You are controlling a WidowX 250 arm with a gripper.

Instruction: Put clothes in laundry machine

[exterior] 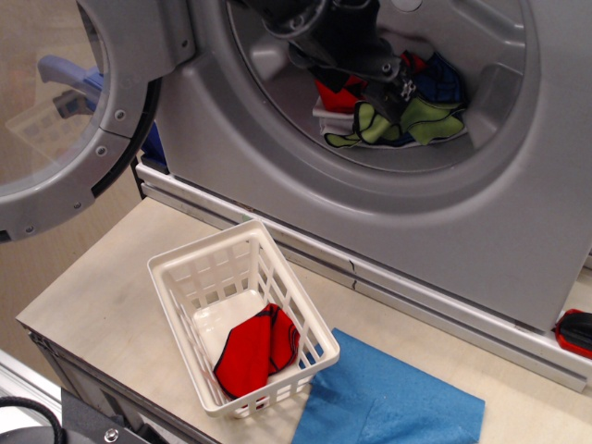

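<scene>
The grey laundry machine stands with its round door swung open to the left. Several clothes lie in the drum: lime green, blue, red and white pieces in a heap. My black gripper reaches into the drum from the top, right above the heap and touching or nearly touching it. Its jaws are dark against the clothes, so I cannot tell their state. One red garment with dark trim lies in the white slatted basket on the table.
A flat blue cloth lies on the table right of the basket, under its corner. A red and black object sits at the right edge. The table's front edge runs along the lower left.
</scene>
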